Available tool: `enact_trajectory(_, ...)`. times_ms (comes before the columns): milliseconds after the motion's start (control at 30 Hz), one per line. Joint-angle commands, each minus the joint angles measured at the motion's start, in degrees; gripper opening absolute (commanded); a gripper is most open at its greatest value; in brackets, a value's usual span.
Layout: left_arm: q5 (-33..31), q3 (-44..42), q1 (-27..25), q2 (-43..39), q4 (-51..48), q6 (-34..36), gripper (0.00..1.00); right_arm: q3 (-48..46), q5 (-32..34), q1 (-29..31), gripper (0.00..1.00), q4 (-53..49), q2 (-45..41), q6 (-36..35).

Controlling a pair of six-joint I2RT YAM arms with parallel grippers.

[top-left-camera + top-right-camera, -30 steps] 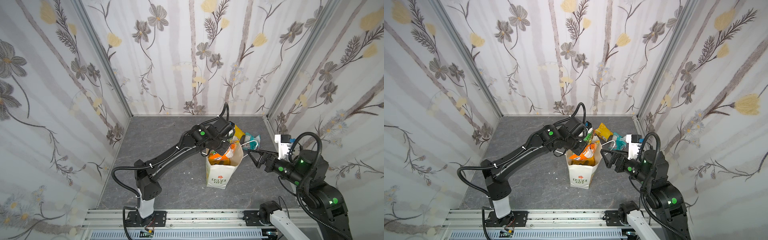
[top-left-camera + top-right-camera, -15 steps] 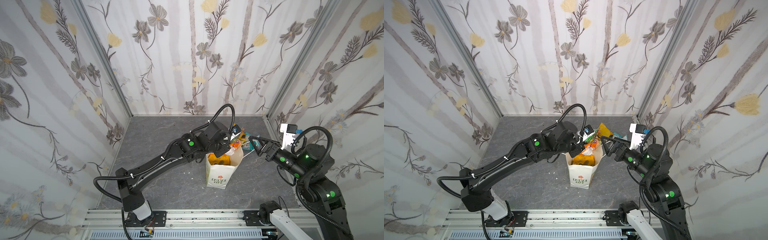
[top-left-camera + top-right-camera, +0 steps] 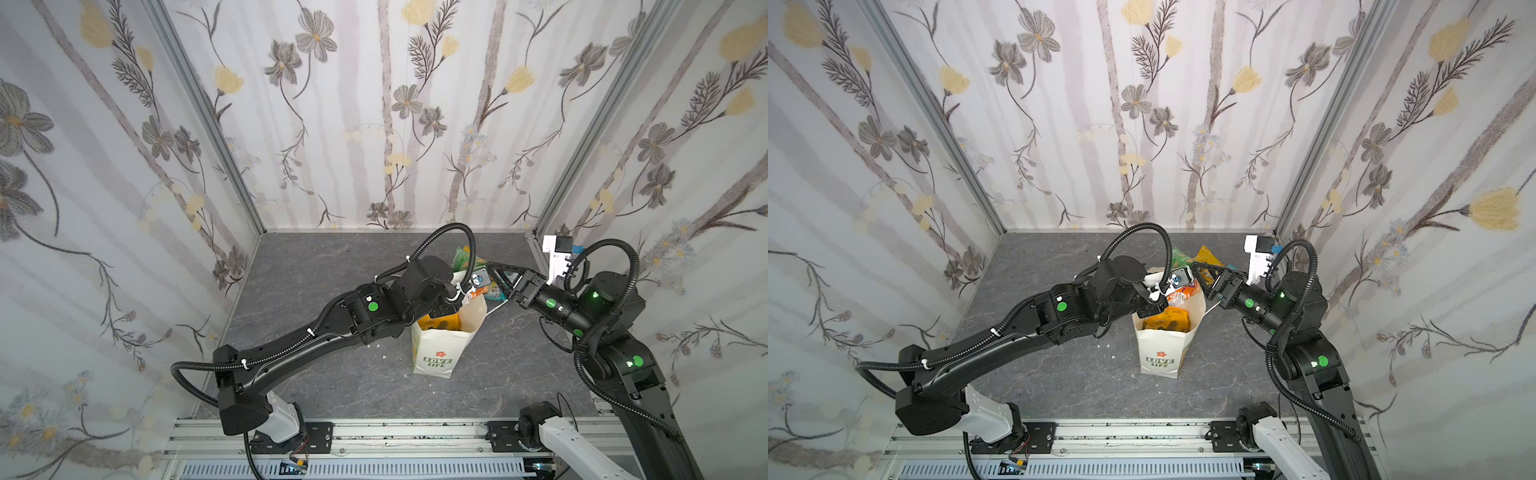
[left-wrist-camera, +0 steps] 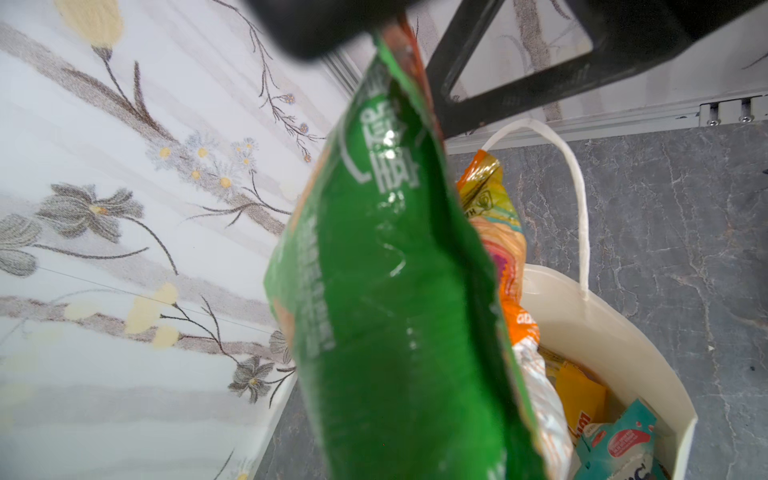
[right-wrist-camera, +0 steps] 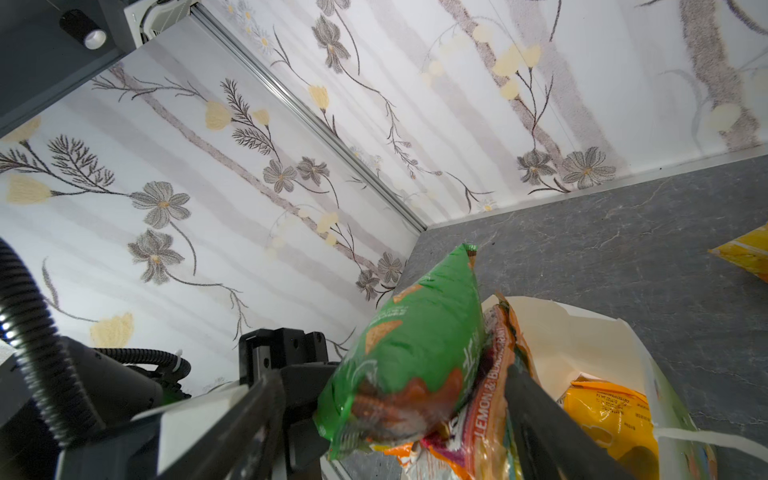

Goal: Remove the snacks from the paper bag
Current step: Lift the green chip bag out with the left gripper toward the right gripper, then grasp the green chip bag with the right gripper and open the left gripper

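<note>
The left gripper [image 4: 386, 29] is clamped on one end of a green snack packet [image 4: 395, 291], held just above the rim of the paper bag [image 3: 436, 353]. The right gripper [image 5: 390, 386] stands open astride the packet. Light, puffy and slick-filmed, the packet looks best pinched on its flat sealed end; other snacks [image 3: 1167, 322] lie inside the bag.

paper bag [image 3: 1160, 353] on table [image 3: 1059, 374]; snacks [image 3: 1167, 322] in bag; packet [image 3: 1209, 254] behind bag
</note>
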Motion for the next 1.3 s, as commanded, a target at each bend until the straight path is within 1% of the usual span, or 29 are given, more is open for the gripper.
enact_trajectory(0, -3.83, -0.44, -0.73, -0.24, 6.26, 5.26, 0.0, -0.72, -2.16, 0.4, 0.77, 4.02, 0.62, 1.41)
enact_trajectory(100, -5.04, -0.54, -1.26, 0.11, 7.22, 7.05, 0.0, -1.57, -2.25, 0.83, 0.74, 4.59, 1.06, 1.78)
enact_trajectory(200, -6.09, -0.54, -1.68, 0.65, 7.98, 8.43, 0.0, -2.39, -2.32, 1.35, 0.73, 5.58, 1.37, 2.23)
enact_trajectory(267, -6.55, -0.71, -2.03, 0.8, 8.39, 9.32, 0.0, -2.91, -2.34, 1.76, 0.7, 6.3, 1.61, 2.55)
enact_trajectory(433, -7.27, -0.89, -2.25, 1.39, 8.52, 9.97, 0.0, -3.97, -1.99, 2.47, 0.54, 7.5, 2.4, 2.68)
enact_trajectory(567, -8.94, -1.37, -2.24, 1.59, 7.84, 9.14, 0.0, -4.85, -1.86, 2.86, 0.42, 8.51, 3.23, 2.89)
enact_trajectory(600, -9.3, -1.57, -2.18, 1.6, 7.62, 8.7, 0.02, -4.95, -1.81, 2.87, 0.38, 8.72, 3.45, 2.86)
enact_trajectory(633, -9.43, -1.84, -2.28, 1.51, 7.59, 8.35, 0.07, -5.05, -1.72, 2.96, 0.34, 8.91, 3.79, 2.86)
enact_trajectory(667, -9.46, -2.18, -2.23, 1.45, 7.55, 8.07, 0.12, -5.05, -1.59, 2.98, 0.3, 9.05, 3.96, 2.86)
enact_trajectory(700, -9.46, -2.5, -2.22, 1.37, 7.48, 7.83, 0.19, -4.99, -1.51, 3.03, 0.26, 9.27, 4.17, 2.84)
enact_trajectory(833, -10.03, -3.17, -2.28, 0.83, 7.6, 7.43, 0.37, -4.23, -0.2, 3.04, 0.16, 9.4, 5.09, 2.44)
enact_trajectory(867, -10.01, -3.33, -2.26, 0.71, 7.65, 7.43, 0.4, -4.02, -0.14, 3.04, 0.14, 9.4, 5.27, 2.37)
enact_trajectory(1000, -9.82, -3.94, -2.24, -0.31, 8.16, 7.4, 0.45, -2.82, -0.06, 3.0, 0.1, 10.38, 5.98, 2.42)
enact_trajectory(1067, -9.59, -4.42, -2.2, -0.98, 8.71, 7.26, 0.54, -1.98, 0.25, 3.04, 0.08, 10.9, 6.31, 2.51)
enact_trajectory(1200, -8.95, -5.52, -2.22, -2.2, 9.64, 6.61, 0.61, 0.12, 1.62, 2.91, 0.05, 11.29, 6.91, 2.34)
enact_trajectory(1267, -8.43, -6.02, -2.14, -2.77, 9.78, 5.81, 0.67, 1.48, 2.76, 2.81, 0.05, 11.3, 7.47, 1.95)
